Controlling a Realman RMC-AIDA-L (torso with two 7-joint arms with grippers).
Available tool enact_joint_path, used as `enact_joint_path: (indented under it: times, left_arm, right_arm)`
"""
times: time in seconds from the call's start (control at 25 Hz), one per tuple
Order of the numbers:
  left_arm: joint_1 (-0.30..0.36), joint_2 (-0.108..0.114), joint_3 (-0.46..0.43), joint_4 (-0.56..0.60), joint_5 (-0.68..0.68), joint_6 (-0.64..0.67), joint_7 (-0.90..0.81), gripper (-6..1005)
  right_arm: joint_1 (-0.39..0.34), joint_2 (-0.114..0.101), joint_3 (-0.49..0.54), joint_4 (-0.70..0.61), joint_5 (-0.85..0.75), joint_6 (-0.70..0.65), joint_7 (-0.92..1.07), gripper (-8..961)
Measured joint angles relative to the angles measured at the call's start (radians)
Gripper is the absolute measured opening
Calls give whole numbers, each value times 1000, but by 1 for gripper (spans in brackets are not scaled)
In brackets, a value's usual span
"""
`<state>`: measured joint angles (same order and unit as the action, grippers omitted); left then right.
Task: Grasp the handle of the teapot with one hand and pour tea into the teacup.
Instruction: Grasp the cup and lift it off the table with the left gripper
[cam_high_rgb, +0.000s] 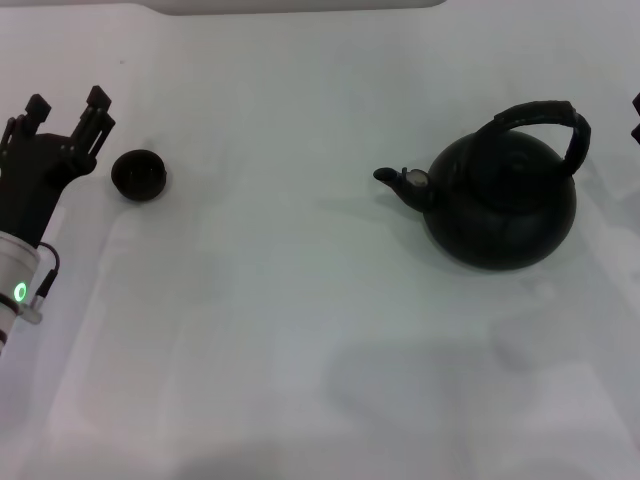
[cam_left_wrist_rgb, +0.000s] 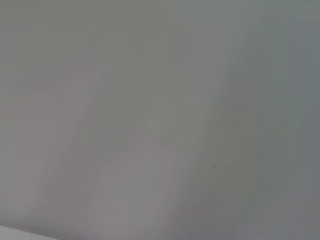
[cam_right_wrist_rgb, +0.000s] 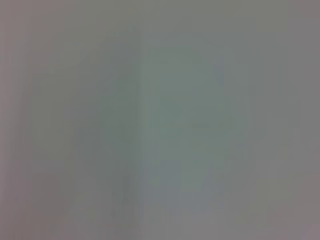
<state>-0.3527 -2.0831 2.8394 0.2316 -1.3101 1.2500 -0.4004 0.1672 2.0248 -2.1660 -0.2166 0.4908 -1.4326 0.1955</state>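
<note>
Fingers of the left gripper stand spread apart at the table's left edge, holding nothing; two black tips point away from the robot, with a clear gap between them. Behind them the black hand runs back into a silver-white wrist that carries a small green light.

Just beside those fingers, on their right and apart from them, sits the cup: small, round, black, without a handle, its mouth facing up.

Well apart from it, on the right half of the white table, stands the teapot. It is upright, round and matte black, much bigger than the cup. Its short curved spout points left, toward the cup. Its handle is a thick black arch with a ribbed, wrapped look, rising over the top of the pot and leaning toward the pot's right side. Nothing touches the handle.

At the far right edge of the head view a sliver of the right gripper shows, near the teapot; whether it is open or closed cannot be told.

Both wrist views show only plain pale surface.
</note>
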Motion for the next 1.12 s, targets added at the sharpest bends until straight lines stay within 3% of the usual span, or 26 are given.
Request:
enact_joint_path:
  times: [0.68, 0.84, 1.12]
  left_arm:
    - [-11, 5, 3, 7, 17, -28, -8, 833]
    - [-62, 18, 3, -34, 67, -47, -104, 834]
    - [-203, 18, 3, -286, 256, -108, -451, 835]
  right_arm:
    - [0, 0, 6, -1, 0, 0, 1, 873]
    - [2, 0, 6, 1, 0, 0, 1, 873]
    - [5, -1, 3, -1, 0, 1, 1, 874]
